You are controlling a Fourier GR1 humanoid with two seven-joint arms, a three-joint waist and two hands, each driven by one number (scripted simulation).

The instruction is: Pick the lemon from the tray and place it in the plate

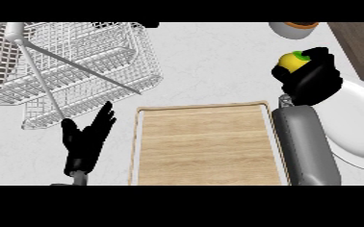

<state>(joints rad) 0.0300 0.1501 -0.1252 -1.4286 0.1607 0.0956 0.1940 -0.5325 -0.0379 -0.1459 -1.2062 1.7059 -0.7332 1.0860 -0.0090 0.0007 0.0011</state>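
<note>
Nearest, the wooden tray point(206, 144) lies on the counter point(213, 62) between the two forearms, its near end cut off by the lower edge of the view. The left robot hand point(85, 139) rests beside the tray's left rim, fingers straight and pointing up, holding nothing. On the tray's other side the grey right forearm lies along the right rim and covers part of it. Just right of that forearm a white plate point(352, 125) shows only in part (the forearm hides its left side and the view's edge cuts off the rest). Farther on, the right robot hand point(313, 79) is curled round the lemon point(292, 61), which peeks out yellow at the fingertips, over the counter near the plate's far rim. Bare counter lies open between this hand and the wire basket point(78, 67) beyond the left hand. A cup point(293, 29) at the top edge, beyond the lemon, is cut off.
</note>
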